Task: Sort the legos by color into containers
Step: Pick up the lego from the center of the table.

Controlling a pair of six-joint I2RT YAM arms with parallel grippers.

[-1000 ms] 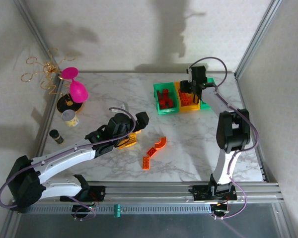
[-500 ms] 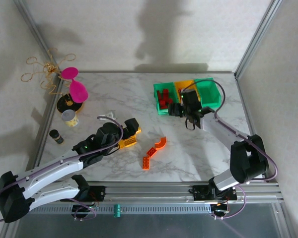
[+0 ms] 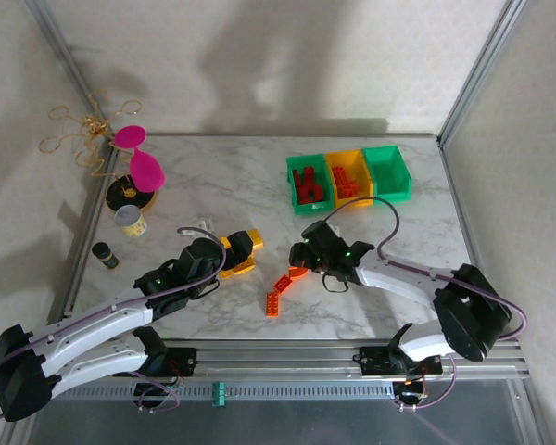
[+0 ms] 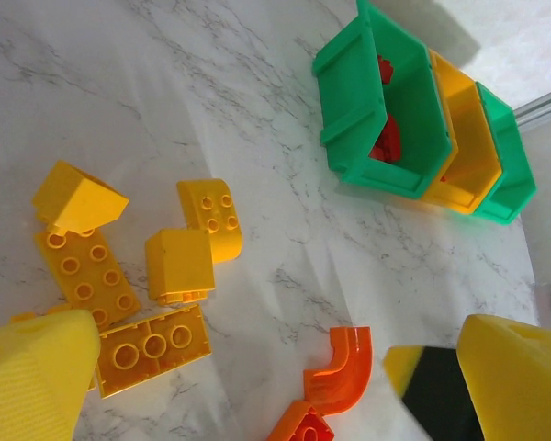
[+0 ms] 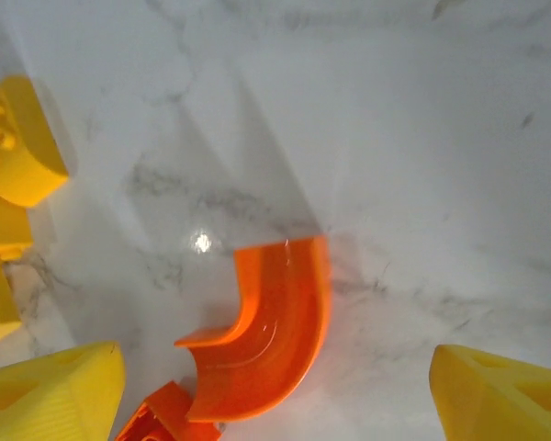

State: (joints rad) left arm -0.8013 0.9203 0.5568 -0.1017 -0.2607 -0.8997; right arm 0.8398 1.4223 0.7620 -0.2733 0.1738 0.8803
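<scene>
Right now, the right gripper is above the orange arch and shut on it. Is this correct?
Not quite. The right gripper is above the orange arch, but it is open, not shut on it: the right wrist view shows its fingers wide apart and the arch lying free on the table.

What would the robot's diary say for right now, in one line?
right gripper: open, over orange arched brick | left gripper: open, over yellow bricks | bins: partly filled
</scene>
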